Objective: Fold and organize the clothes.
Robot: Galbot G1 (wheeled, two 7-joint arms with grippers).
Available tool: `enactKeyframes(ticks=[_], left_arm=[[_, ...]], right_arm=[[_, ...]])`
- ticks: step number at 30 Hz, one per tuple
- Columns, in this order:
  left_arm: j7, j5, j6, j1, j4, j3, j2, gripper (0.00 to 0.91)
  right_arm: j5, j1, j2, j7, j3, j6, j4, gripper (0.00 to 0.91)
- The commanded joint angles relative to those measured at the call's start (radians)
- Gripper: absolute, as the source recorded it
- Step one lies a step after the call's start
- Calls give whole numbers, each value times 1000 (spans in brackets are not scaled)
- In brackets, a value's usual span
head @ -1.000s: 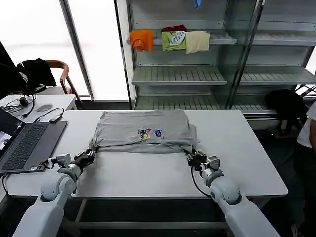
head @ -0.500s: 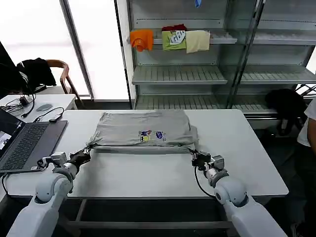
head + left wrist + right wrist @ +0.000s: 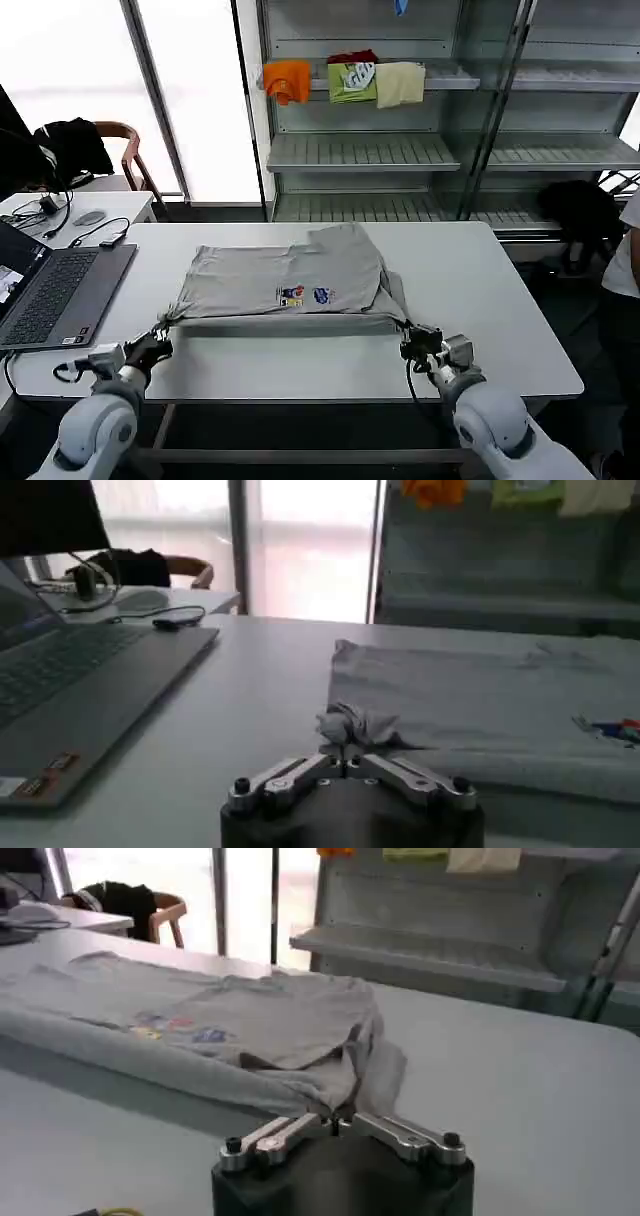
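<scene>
**A:** Both hands are pinching the grey T-shirt (image 3: 285,285) right now. Left hand (image 3: 152,345) has its fingers closed on a bunched corner at about 8 o'clock, just above the counter (image 3: 500,300), right hand (image 3: 413,340) is clamped on the other corner around 4 o'clock. Compared with a second ago they've both dragged back toward the near edge, and the shirt slid along with them, so the near hem is pulled into a straight taut line. The far right part has flipped up into a loose fold, though.

**B:** So it's a straighten-and-pull step, I'd guess? The shirt sits mid-counter with the little colour print (image 3: 305,295) facing up, so the fold itself looks barely started.

**A:** Yeah, my read too. Around it: open laptop (image 3: 50,285) at 9 o'clock, pretty close to the left hand, with cables behind it. Shelving rack (image 3: 400,150) at 12 o'clock has orange, green and cream garments (image 3: 345,80) on it.

**B:** Nothing sits between the hands. The laptop's the only thing I'd watch.
</scene>
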Motion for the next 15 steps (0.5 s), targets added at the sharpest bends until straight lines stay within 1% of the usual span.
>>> enactKeyframes(ticks=[1,4,6,9,10,11,12,13,14,15], left_arm=[[-201,1,-10,224,-205,-17,-19,20],[-223,18,-11,256,-218,-11,-22,20],[-252,27,-14,249,-208,-5,-30,20],[-264,35,-20,259,-213,-8,-35,30],[-266,40,-22,266,-218,-8,-34,282],[-267,53,-23,268,-218,-6,-35,816],[-267,60,-23,268,-218,-2,-38,907],[-267,62,-20,268,-217,0,-39,907],[-269,65,-18,270,-218,4,-43,907],[-270,81,-17,272,-220,7,-47,907]], right_arm=[[-16,-207,-45,83,29,-18,176,0],[-42,-269,-44,103,33,7,188,0],[-74,-292,-36,106,27,32,178,0],[-87,-317,-24,111,26,50,169,0],[-92,-327,-24,110,26,54,165,0],[-96,-332,-24,109,26,60,163,0],[-104,-338,-25,107,27,72,158,242],[-111,-342,-26,112,26,79,153,796],[-117,-343,-25,119,26,78,150,907],[-120,-344,-25,126,26,77,148,907]])
